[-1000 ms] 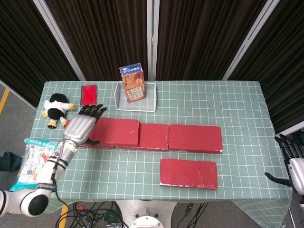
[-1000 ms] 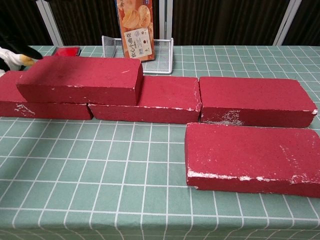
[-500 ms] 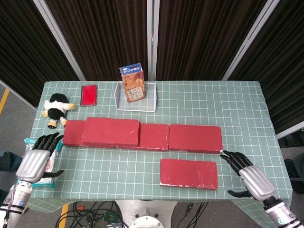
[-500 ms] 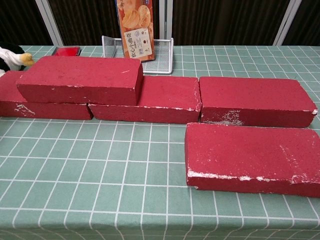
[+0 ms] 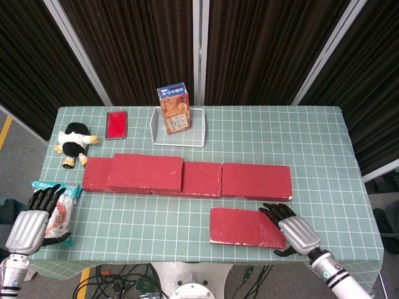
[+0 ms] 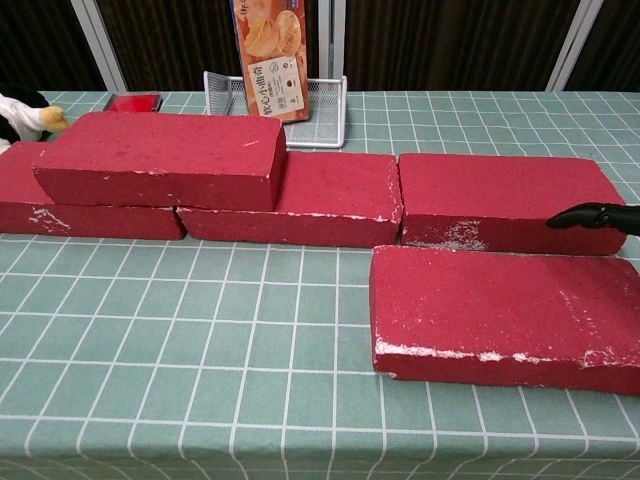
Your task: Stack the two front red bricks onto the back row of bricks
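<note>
Lower right, the right hand moves spread-fingered, gripping nothing, above the front red brick's right end; lower left, the left hand hangs open-fingered.

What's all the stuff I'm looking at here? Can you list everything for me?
Back-row bricks: three, red, end to end across the table's middle.
Stacked brick: one, red, on the back row's left part.
Front brick: one, red, near front edge.
Wire basket: one, white, at back.
Snack box: one, blue and orange, upright in basket.
Flat red case: one, back left.
Plush toy: one, black and white, left edge.
Snack bag: one, front-left edge.
Table: green checked cloth.
Left hand: silver and black, beside bag.
Right hand: at front brick's right end.
</note>
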You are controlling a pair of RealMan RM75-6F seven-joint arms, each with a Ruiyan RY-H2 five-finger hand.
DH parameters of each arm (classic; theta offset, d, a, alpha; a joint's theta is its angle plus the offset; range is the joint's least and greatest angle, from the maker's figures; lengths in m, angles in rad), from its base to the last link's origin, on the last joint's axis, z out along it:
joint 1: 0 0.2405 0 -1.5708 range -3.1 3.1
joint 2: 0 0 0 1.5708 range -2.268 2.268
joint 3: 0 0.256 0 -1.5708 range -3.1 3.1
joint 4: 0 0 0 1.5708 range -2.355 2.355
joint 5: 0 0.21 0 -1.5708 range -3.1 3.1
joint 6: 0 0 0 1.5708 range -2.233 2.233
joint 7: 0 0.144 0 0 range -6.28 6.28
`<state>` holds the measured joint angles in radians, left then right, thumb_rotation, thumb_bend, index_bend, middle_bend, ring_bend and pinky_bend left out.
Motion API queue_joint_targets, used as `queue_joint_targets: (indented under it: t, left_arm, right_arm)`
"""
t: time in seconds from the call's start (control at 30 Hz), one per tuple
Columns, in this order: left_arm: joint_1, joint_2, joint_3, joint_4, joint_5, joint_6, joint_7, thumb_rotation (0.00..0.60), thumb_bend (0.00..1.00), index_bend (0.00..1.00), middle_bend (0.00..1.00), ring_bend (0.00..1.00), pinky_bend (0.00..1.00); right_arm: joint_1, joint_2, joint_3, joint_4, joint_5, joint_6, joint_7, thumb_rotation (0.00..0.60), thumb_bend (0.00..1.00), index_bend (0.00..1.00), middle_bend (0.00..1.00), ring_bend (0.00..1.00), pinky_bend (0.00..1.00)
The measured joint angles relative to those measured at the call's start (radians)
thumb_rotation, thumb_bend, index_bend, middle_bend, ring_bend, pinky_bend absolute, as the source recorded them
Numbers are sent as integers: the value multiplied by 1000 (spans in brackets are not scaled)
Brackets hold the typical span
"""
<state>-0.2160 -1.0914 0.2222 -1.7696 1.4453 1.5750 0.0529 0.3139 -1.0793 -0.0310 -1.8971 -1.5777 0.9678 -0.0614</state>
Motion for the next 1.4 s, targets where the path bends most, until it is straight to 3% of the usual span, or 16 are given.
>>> queue_joint_targets:
  t: [0.43, 0.73, 0.83, 1.07, 1.4]
  left_arm:
    - [42, 23, -58, 9, -2, -54, -29, 600, 67, 30, 0, 0, 0]
    - [63, 24, -85, 22, 3, -80, -45, 600, 67, 30, 0, 0, 0]
    - [69, 23, -93, 27, 3, -92, -49, 600, 67, 30, 0, 0, 0]
    - [81, 28, -112, 27, 10, -101, -52, 600, 67, 30, 0, 0, 0]
    - [100, 44, -131, 10, 26, -99, -60, 600, 67, 30, 0, 0, 0]
  right_arm:
    - [104, -74, 26, -4, 139, -126, -78, 600, 0, 0, 0, 0, 0]
    - [129, -116, 30, 15, 204, -128, -109, 600, 0, 0, 28, 0, 4]
    - [134, -123, 30, 19, 212, -123, -110, 600, 0, 0, 95, 18, 71]
    - [141, -124, 19, 18, 212, -113, -101, 600, 2, 19, 219, 164, 246]
    - [132, -62, 37, -29, 118, -14, -15, 600, 2, 25, 221, 171, 256]
